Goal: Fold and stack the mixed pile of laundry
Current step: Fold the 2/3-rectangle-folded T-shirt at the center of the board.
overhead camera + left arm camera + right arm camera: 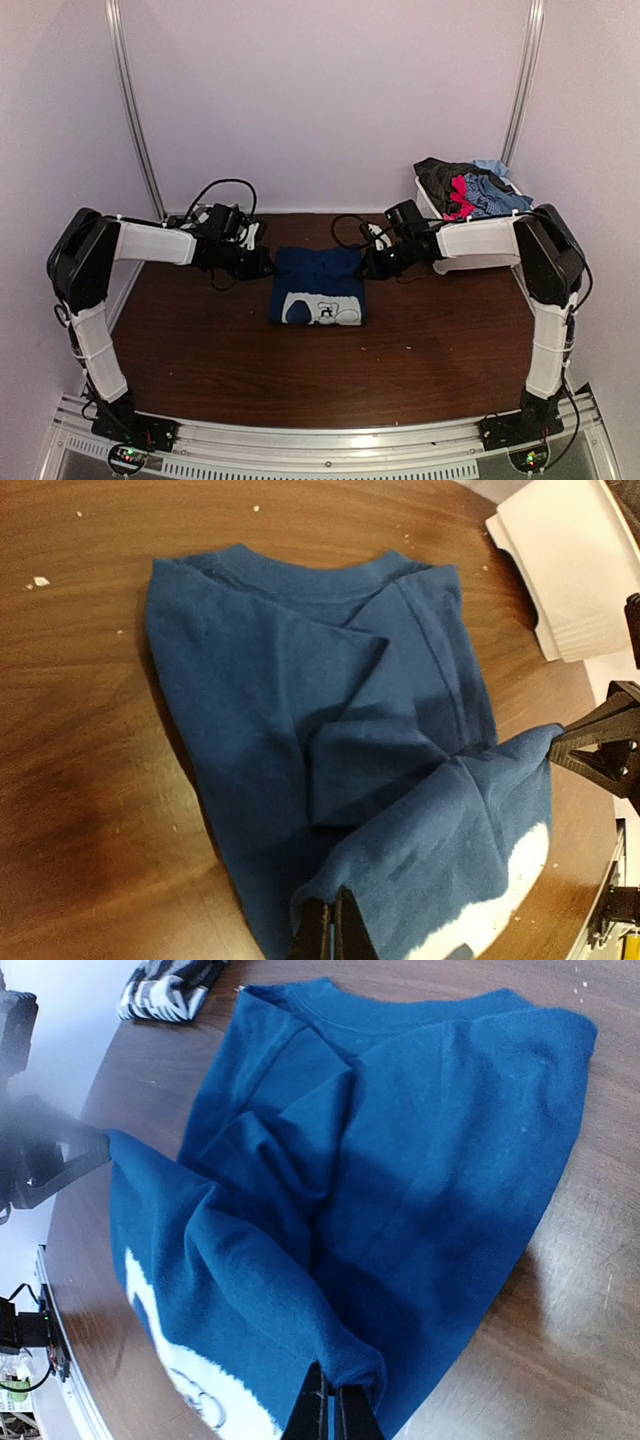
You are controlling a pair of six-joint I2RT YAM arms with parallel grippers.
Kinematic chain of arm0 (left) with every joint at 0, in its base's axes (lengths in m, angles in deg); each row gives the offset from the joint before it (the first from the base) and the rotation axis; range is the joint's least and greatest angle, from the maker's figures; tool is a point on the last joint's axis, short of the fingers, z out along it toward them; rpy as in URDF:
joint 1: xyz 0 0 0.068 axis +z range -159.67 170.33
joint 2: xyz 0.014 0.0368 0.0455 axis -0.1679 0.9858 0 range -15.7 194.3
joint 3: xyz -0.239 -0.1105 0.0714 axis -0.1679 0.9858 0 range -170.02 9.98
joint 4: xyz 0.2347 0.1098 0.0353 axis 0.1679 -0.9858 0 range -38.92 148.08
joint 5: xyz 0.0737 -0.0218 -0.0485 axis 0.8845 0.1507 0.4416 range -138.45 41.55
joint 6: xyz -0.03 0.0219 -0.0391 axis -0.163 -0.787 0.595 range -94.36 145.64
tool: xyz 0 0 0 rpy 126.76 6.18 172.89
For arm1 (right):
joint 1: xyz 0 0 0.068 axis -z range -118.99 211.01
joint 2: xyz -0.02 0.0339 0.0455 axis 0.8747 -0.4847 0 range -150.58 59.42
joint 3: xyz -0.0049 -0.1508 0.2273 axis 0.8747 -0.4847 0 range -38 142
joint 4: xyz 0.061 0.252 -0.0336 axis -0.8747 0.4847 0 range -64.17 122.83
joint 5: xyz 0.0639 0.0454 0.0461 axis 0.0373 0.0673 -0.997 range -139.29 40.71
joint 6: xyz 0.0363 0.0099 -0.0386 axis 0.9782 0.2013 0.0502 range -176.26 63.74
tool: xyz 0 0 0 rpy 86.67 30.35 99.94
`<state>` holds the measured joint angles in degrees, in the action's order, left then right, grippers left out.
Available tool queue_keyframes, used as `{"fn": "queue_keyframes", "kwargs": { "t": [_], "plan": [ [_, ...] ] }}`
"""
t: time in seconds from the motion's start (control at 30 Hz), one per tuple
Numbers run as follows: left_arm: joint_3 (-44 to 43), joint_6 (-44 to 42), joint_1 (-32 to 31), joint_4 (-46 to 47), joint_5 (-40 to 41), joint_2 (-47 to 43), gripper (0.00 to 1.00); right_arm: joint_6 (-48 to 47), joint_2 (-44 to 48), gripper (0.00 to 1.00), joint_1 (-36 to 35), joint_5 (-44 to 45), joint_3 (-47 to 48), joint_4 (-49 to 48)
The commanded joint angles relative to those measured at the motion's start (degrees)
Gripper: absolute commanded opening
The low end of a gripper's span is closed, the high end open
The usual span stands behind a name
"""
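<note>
- Navy blue shirt (pixel 318 285) lies part-folded on the desk (pixel 200 350) between both pincers.
- Left pincer (pixel 333 932) clamps one lifted corner, right pincer (pixel 330 1415) the other.
- The mixed laundry pile (pixel 470 185) sits in a white bin (pixel 425 200) behind the right pincer.

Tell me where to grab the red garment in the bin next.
Pinch the red garment at its bunched top, coming from above on the white bin's near-left side. It seems to lie uppermost and uncovered there, while a dark garment crowds behind it.
</note>
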<state>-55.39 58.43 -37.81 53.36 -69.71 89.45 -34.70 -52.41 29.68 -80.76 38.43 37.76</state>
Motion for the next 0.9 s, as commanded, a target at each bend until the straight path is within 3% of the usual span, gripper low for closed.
{"fn": "queue_keyframes", "kwargs": {
  "t": [0.0, 0.13, 0.27, 0.57, 0.7, 0.87],
  "plan": [
    [-2.9, -1.9, 0.2, 4.3, -3.6, 9.7, 0.0, -3.4, -8.2, 0.0, 0.8, 0.6, 4.1, 1.6],
    [-0.2, -1.3, -0.6, 8.7, -4.4, 13.2, 0.0, -2.3, -9.9, 0.0, 0.4, -0.2, 0.9, -1.7],
    [7.4, -0.2, -1.9, 11.8, -5.0, 10.2, 0.0, -0.7, -7.2, 0.0, -1.3, -1.0, -5.8, -5.6],
    [30.3, 2.5, -4.5, 11.7, -3.0, -14.3, 0.0, 10.9, 12.1, 0.0, -9.4, -0.8, -28.0, -15.2],
    [33.2, 1.7, -4.7, 7.4, -2.2, -25.3, 0.0, 12.8, 18.6, 0.0, -11.7, 1.2, -31.0, -14.0],
    [30.2, -0.3, -4.7, 2.7, -2.3, -28.1, 0.0, 12.0, 21.4, 0.0, -11.7, 2.6, -30.3, -9.9]
  ]
}}
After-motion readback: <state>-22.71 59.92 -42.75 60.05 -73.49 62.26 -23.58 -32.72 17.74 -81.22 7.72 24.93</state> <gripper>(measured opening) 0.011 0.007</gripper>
